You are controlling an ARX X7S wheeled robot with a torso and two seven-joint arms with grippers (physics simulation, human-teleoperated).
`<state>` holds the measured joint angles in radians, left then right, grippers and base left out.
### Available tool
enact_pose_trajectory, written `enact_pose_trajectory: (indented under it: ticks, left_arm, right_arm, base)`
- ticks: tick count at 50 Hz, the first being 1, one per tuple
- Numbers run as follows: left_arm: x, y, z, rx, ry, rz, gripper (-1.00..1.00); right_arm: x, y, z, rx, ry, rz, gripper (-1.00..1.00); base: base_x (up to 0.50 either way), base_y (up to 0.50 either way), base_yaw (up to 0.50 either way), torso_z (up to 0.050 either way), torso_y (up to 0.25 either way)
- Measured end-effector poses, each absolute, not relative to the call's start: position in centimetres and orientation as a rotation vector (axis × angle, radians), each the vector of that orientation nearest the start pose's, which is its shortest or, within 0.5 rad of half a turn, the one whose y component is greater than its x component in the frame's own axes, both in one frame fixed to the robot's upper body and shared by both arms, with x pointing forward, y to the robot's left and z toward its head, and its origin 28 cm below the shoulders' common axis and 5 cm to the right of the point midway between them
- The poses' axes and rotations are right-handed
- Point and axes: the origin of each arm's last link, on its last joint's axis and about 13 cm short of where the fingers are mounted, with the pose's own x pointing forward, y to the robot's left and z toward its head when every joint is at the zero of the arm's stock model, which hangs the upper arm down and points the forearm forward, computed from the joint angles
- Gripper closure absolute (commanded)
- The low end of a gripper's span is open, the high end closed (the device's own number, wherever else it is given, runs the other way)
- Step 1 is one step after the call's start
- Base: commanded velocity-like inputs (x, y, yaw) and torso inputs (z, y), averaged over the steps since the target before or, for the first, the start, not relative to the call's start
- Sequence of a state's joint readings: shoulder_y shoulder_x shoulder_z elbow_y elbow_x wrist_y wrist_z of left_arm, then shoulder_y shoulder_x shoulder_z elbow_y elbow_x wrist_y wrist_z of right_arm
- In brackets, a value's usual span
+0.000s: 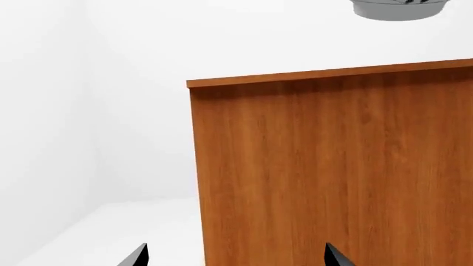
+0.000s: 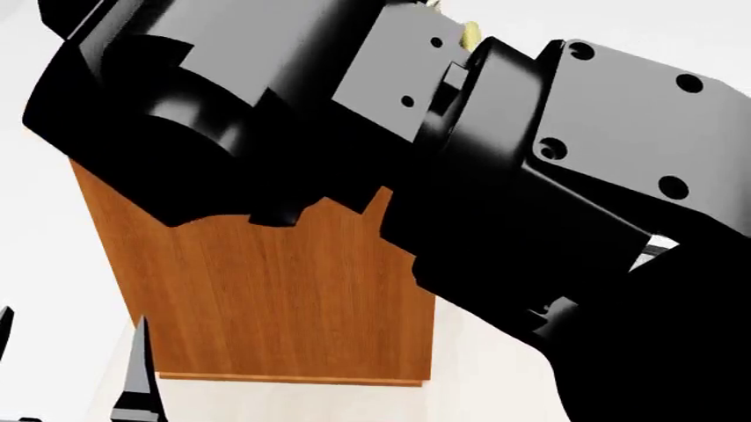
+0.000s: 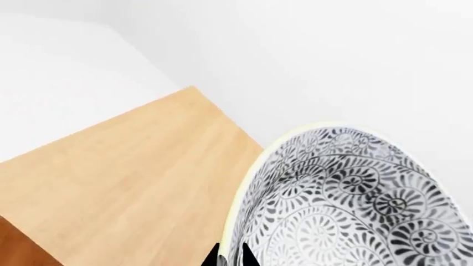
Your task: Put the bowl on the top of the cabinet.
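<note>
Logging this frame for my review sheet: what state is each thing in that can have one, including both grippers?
Deep round white bowl with grey floral pattern: held in the air above the cabinet top, not set down.
Tall orange-brown wood cabinet: upright; lighter wood top bare where visible.
Right gripper: fingers shut on the bowl's rim.
Left gripper: open, holding nothing, low beside the cabinet.

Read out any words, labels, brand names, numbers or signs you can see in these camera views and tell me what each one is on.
There is no readable text in any view.
The cabinet shows only plain wood grain.
The bowl carries a grey floral pattern, no letters or numbers.
The black arm filling the head view has screws and holes but no label or marking.
</note>
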<state>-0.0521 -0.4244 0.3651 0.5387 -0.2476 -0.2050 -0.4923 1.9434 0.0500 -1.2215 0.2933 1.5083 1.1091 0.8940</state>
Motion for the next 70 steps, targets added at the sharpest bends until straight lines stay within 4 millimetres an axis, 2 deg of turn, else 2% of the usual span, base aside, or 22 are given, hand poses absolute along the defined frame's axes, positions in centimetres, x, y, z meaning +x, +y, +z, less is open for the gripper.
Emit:
enact_pose_trajectory:
  ticks: [38,39,46,70]
  left_arm:
    - [19.4,20.5,10.5,0.079,-0.255,0.005,-1.00]
    - [19.4,20.5,10.5,0.079,-0.255,0.005,-1.00]
    - [19.4,20.6,10.5,0.077,-0.254,0.006,-1.00]
    - [19.5,20.5,10.3,0.073,-0.252,0.003,-1.00]
  right_arm:
    - [31.8,4.5,36.3,-0.691,0.052,0.165,1.00]
    - [31.8,4.5,36.3,-0.690,0.051,0.165,-1.00]
    - [31.5,4.4,36.8,-0.690,0.022,0.155,-1.00]
    - [28.7,3.4,40.1,-0.676,-0.071,0.148,-1.00]
  base:
    - [0.00,0.00,0.00,0.000,0.001]
    - [0.00,0.00,0.00,0.000,0.000]
    - [0.00,0.00,0.00,0.000,0.001]
    - [0.00,0.00,0.00,0.000,0.000]
